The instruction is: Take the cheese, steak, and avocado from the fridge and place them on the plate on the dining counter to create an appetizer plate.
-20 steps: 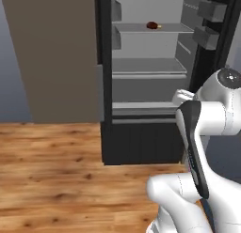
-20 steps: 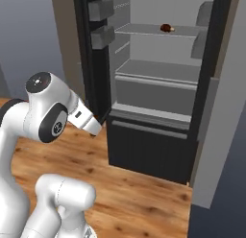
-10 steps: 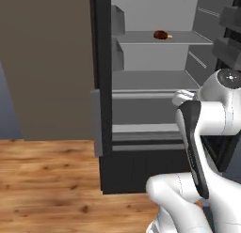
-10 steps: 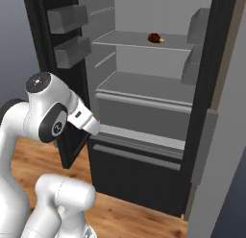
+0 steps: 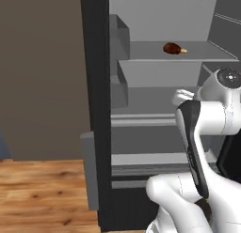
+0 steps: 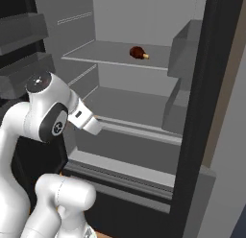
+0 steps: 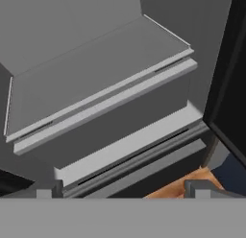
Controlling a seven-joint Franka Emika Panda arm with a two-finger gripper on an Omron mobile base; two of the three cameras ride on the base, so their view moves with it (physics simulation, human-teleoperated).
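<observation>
Where the upper shelf (image 5: 188,51) of the open fridge (image 5: 96,110) runs back to the pale grey rear wall, the steak (image 5: 172,49) lies alone near the middle of the shelf: a small dark reddish-brown lump with a pale yellowish nub at one end, also seen in the right base view at (image 6: 138,53). Below it a second shelf (image 6: 129,107) spans the compartment, and under that sits a grey drawer front (image 7: 115,122) with a lighter ledge beneath. Grey door bins (image 6: 185,50) hang on the inside of the black door (image 6: 206,112) at the right of the right base view; the black frame stands at the left of the left base view, beside a brown wall panel (image 5: 42,77). Wood flooring (image 5: 42,194) shows at the foot of the fridge. The gripper (image 7: 120,190) hangs in front of the drawer level, well below the steak; its two dark fingertips (image 7: 45,191) stand spread wide apart at the bottom of the hand view, with nothing between them.
</observation>
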